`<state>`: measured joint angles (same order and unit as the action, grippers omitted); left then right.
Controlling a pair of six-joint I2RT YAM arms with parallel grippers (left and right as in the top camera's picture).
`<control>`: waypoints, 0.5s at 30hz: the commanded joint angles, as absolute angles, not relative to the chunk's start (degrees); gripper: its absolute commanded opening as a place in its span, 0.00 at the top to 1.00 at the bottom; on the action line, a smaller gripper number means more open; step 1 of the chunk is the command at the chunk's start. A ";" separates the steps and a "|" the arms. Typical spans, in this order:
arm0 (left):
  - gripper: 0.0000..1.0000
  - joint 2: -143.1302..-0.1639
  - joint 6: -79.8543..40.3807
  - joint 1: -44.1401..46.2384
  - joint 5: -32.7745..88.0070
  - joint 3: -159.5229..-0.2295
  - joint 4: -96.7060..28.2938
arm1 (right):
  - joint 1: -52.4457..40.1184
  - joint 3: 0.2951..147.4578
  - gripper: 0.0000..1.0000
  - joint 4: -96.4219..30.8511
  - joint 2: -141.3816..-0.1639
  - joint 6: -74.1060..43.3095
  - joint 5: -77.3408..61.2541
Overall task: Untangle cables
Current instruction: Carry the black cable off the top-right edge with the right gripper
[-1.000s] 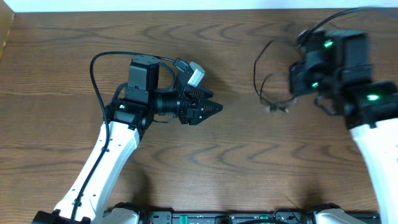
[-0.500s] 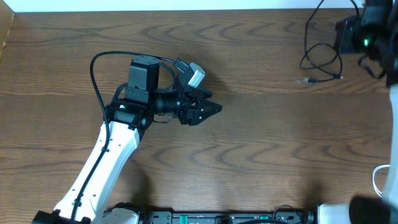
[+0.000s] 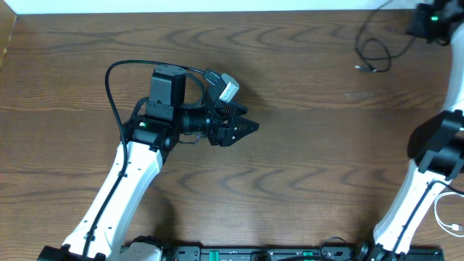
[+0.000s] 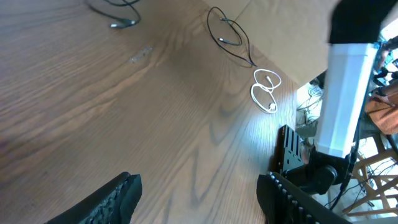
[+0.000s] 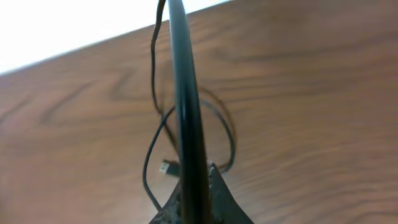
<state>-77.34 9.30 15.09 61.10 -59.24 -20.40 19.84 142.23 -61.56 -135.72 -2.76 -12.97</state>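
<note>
The black cord [image 3: 362, 67] is looking thin, light and limp, so it is likely drooping and swinging from wherever it is taken. It is probably sliding easily over the wood, and its loops may be snagging on each other. The small plug [image 5: 166, 167] is the one stiff part. A good place to take hold is the cord itself, just behind the plug or on a free stretch away from any crossing. That way a pull is drawing a loop open rather than tightening it.

The right gripper [image 5: 194, 198] is hanging over the far right corner of the bench, its fingers pressed together and pinching this black cord. Loose loops and the plug are trailing from the grip toward the middle of the far edge. Whether they are resting on the bench, I cannot tell.

The left gripper [image 3: 250, 127] is sitting left of the middle of the bench, spread and holding nothing, with its fingers [image 4: 118, 199] pointing toward the right edge.

Counting from the left wrist view: 1 white cord [image 4: 266, 91] is lying in 2 small loops at the right edge. Just beside it, 1 more thin black loop [image 4: 231, 38] is lying, apart from the pinched cord. Whether that makes 2 black cords, I cannot tell.
</note>
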 commanded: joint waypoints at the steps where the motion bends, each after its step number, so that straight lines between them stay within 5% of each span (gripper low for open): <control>1: 0.35 -76.51 10.50 14.96 60.75 -59.46 -20.49 | 27.03 148.57 0.99 -60.66 -134.98 -10.66 -12.40; 8: 0.35 -76.51 10.96 15.40 60.99 -59.46 -20.27 | 36.93 149.12 0.99 -58.13 -134.85 -9.93 -19.84; 15: 0.35 -76.51 13.13 18.09 60.99 -59.46 -19.92 | 37.56 149.08 0.99 -57.41 -135.37 -4.71 -18.76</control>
<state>-77.34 10.96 16.82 61.12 -59.24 -20.29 39.40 148.16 -57.65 -136.59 -7.84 -17.12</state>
